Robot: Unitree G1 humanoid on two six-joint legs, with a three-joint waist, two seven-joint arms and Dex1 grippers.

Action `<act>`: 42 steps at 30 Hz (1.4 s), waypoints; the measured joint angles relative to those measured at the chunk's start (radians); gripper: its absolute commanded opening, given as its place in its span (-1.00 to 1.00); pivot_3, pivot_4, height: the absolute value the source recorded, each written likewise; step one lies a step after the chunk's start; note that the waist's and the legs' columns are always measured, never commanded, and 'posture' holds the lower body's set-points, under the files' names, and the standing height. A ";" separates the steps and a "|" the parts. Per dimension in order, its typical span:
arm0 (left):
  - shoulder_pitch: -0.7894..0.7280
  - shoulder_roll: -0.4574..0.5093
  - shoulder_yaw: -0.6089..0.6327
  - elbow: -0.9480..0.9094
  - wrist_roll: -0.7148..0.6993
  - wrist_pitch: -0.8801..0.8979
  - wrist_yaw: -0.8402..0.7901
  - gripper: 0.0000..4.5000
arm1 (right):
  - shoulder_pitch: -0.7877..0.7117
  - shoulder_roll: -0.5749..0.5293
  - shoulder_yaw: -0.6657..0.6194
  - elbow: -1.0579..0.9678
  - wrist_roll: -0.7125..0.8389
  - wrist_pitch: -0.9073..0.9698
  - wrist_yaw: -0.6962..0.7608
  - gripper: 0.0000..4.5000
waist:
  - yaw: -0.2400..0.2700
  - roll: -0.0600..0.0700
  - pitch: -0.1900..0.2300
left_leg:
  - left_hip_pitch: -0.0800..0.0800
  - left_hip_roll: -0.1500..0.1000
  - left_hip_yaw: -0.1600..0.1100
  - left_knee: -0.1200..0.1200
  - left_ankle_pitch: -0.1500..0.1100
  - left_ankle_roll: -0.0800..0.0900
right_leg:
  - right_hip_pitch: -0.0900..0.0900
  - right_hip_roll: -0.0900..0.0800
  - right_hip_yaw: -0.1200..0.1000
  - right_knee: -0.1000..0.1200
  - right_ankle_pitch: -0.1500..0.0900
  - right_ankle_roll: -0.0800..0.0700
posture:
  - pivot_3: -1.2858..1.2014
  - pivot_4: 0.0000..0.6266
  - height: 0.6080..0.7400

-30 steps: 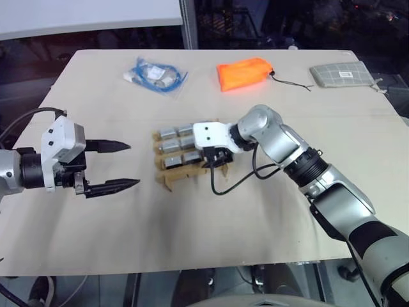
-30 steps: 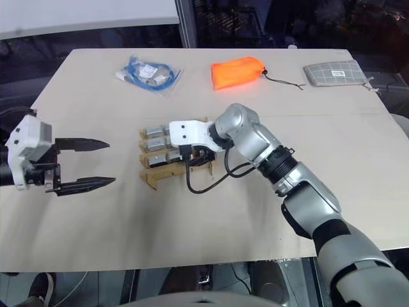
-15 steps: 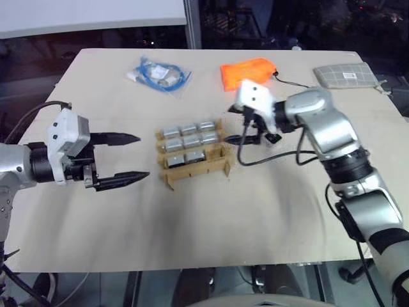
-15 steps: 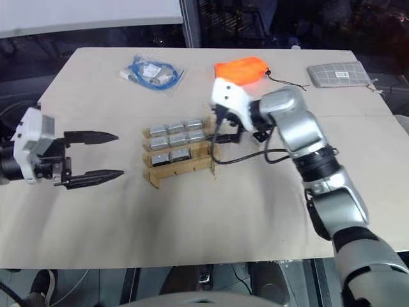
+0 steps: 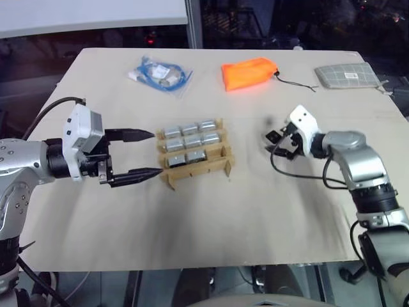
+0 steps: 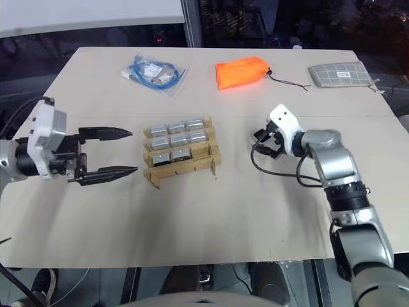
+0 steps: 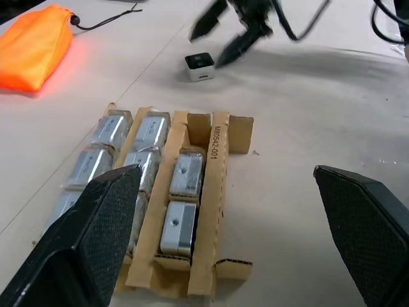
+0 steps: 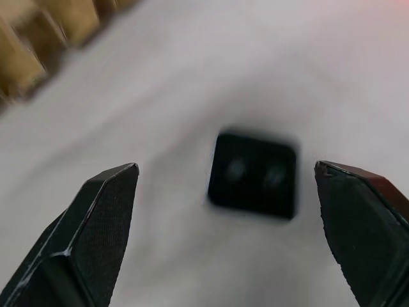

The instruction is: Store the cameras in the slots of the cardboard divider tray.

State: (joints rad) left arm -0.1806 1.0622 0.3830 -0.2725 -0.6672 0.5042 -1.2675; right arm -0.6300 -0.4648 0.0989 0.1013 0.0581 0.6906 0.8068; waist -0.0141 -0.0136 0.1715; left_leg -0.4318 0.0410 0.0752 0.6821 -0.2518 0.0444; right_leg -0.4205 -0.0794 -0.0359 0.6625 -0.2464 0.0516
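My right tool (image 6: 262, 142) has swung away from the tray (image 5: 195, 167), fingers apart around a loose camera (image 7: 200, 66) on the beige desk (image 5: 255, 217); left tool (image 5: 150, 153) is hanging open beside the tray.

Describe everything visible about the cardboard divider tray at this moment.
The cardboard divider tray is a small brown tray of interlocking slats, lying flat mid-table. Two of its rows each hold three silvery cameras; a third row holds two, with an open slot at the end toward the right gripper. The row at the near edge is the one with the open slot. Nothing grips it; the open left gripper is just beside its left end.
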 measured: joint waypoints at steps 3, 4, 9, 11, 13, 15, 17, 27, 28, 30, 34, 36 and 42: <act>0.000 0.000 0.000 0.000 0.000 0.000 0.001 1.00 | 0.027 0.039 -0.021 -0.019 0.007 -0.002 -0.072 0.95 | -0.001 0.000 0.000 | 0.001 0.000 0.000 0.000 0.000 0.000 | 0.000 0.000 0.000 0.000 0.000 0.000 | 0.03 -0.52 1.00; 0.000 0.000 0.000 0.000 0.000 0.000 0.001 1.00 | 0.034 0.049 -0.027 -0.017 0.007 -0.006 -0.103 0.95 | -0.001 0.000 0.000 | 0.001 0.000 0.000 0.000 0.000 0.000 | 0.000 0.000 0.000 0.000 0.000 0.000 | 0.03 -0.52 1.00; -0.003 0.000 -0.001 0.001 0.000 -0.001 0.001 1.00 | 0.040 0.096 -0.074 0.044 0.006 -0.072 -0.228 0.95 | -0.001 0.000 0.000 | 0.000 0.000 0.000 0.000 0.000 0.000 | 0.000 0.000 0.000 0.000 0.000 0.000 | 0.03 -0.52 1.00; -0.007 0.000 -0.002 0.002 0.001 -0.001 -0.002 1.00 | 0.039 0.109 -0.083 0.064 0.014 -0.086 -0.248 0.95 | -0.001 0.000 0.000 | 0.000 0.000 0.000 0.000 0.000 0.000 | 0.000 0.000 0.000 0.000 0.000 0.000 | 0.03 -0.52 1.00; -0.013 0.000 -0.003 0.003 0.001 -0.002 -0.003 1.00 | 0.040 0.112 -0.082 0.073 0.023 -0.087 -0.247 0.95 | -0.001 0.000 0.000 | 0.000 0.000 0.000 0.000 0.000 0.000 | 0.000 0.000 0.000 0.000 0.000 0.000 | 0.03 -0.52 1.00; -0.017 0.000 -0.005 0.009 0.001 -0.004 -0.005 1.00 | 0.044 0.111 -0.077 0.073 0.028 -0.087 -0.242 0.65 | -0.001 0.000 0.000 | 0.000 0.000 -0.001 0.000 0.000 0.000 | 0.000 0.000 0.000 0.000 0.000 0.000 | 0.03 -0.52 1.00; -0.022 0.000 -0.008 0.012 0.002 -0.006 -0.007 1.00 | 0.054 0.110 -0.073 0.072 0.034 -0.084 -0.231 0.25 | -0.001 0.000 0.000 | 0.000 0.000 -0.001 0.000 0.000 0.000 | 0.000 0.000 0.000 0.000 0.000 0.000 | 0.03 -0.52 1.00; -0.147 -0.136 -0.081 0.035 -0.076 0.122 0.125 1.00 | 0.073 0.073 -0.063 0.021 0.037 -0.159 -0.203 -0.15 | 0.004 0.000 0.000 | 0.000 0.000 -0.002 0.001 0.000 0.000 | 0.001 0.000 -0.001 0.000 0.000 0.000 | 0.03 -0.52 1.00; -0.174 -0.179 -0.093 0.042 -0.092 0.161 0.172 1.00 | 0.080 0.061 -0.055 -0.004 0.037 -0.195 -0.185 -0.15 | 0.005 0.000 0.000 | 0.001 -0.001 -0.002 0.001 0.000 0.000 | 0.002 0.000 -0.001 0.001 0.000 0.000 | 0.03 -0.52 1.00; -0.235 -0.272 -0.126 0.063 -0.131 0.265 0.300 1.00 | 0.093 0.041 -0.024 -0.094 0.039 -0.293 -0.129 -0.15 | 0.003 -0.001 0.000 | 0.000 -0.001 -0.003 0.002 0.000 0.000 | 0.002 0.000 -0.001 0.001 0.000 0.000 | 0.03 -0.52 1.00; -0.309 -0.391 -0.160 0.081 -0.196 0.403 0.454 1.00 | 0.102 0.042 0.022 -0.234 0.065 -0.370 -0.066 -0.15 | -0.004 -0.001 0.000 | 0.001 0.000 -0.003 0.002 0.000 0.000 | 0.002 0.001 0.000 0.001 0.000 0.000 | 0.03 -0.52 1.00; -0.348 -0.460 -0.160 0.090 -0.239 0.459 0.529 1.00 | 0.093 0.054 0.052 -0.286 0.067 -0.396 -0.050 -0.15 | 0.000 -0.001 0.000 | 0.001 0.000 -0.003 0.002 0.000 0.000 | 0.002 0.001 -0.001 0.001 0.000 0.000 | 0.03 -0.52 1.00; -0.419 -0.537 -0.163 0.102 -0.275 0.533 0.629 1.00 | 0.069 0.112 0.152 -0.342 0.039 -0.442 -0.054 -0.15 | 0.001 -0.001 0.000 | 0.002 -0.001 -0.004 0.003 0.000 0.000 | 0.004 0.000 -0.001 0.001 0.000 0.000 | 0.03 -0.52 1.00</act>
State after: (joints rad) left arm -0.5999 0.5256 0.2198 -0.1701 -0.9421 1.0370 -0.6385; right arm -0.5607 -0.3530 0.2505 -0.2407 0.0972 0.2489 0.7532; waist -0.0130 -0.0148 0.1714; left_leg -0.4298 0.0404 0.0716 0.6849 -0.2516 0.0443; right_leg -0.4166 -0.0789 -0.0368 0.6635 -0.2462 0.0519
